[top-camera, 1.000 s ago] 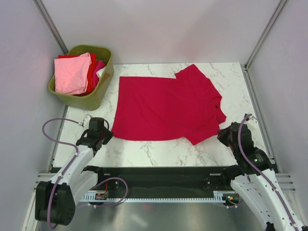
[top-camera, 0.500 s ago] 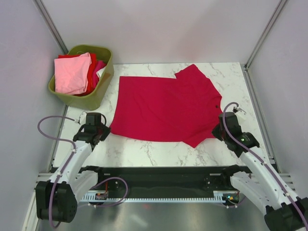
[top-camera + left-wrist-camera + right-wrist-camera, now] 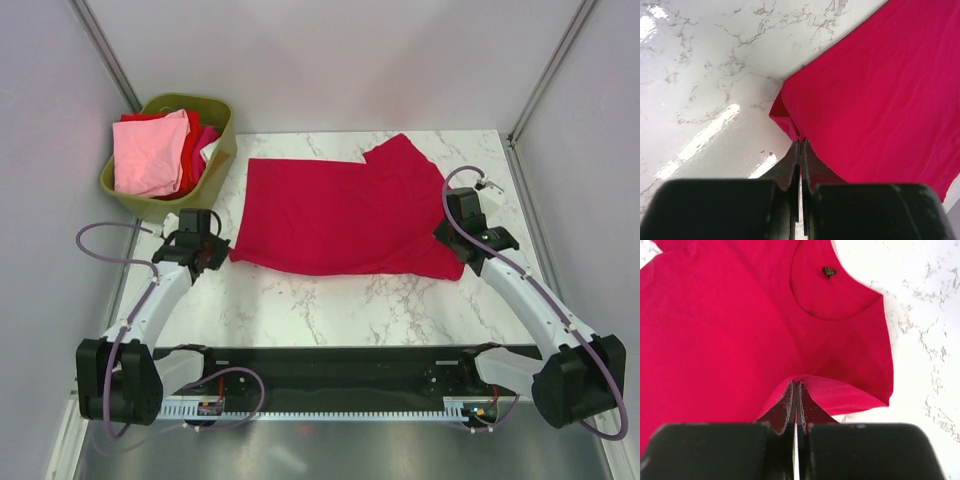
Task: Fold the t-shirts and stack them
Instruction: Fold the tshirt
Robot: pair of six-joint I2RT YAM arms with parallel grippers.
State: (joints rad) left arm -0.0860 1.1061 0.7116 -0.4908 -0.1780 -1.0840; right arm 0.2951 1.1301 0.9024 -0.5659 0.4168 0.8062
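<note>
Crimson t-shirt (image 3: pixel 880 95) corner in left hand (image 3: pixel 800 146)

The left arm (image 3: pixel 148 308) reached forward from its base at the near left corner, with its forearm slanting up and inward. The left gripper (image 3: pixel 218 252) sat low at the near left corner of the crimson t-shirt (image 3: pixel 340 215). Its jaws were closed flat together, and the left wrist view showed the cloth's corner pinched at their tips. The right arm (image 3: pixel 530 300) stretched farther out, its long link running diagonally from the near right base toward the middle. The right gripper (image 3: pixel 450 238) pointed inward and down, its jaws pressed tight on a raised fold of the shirt's near edge.
</note>
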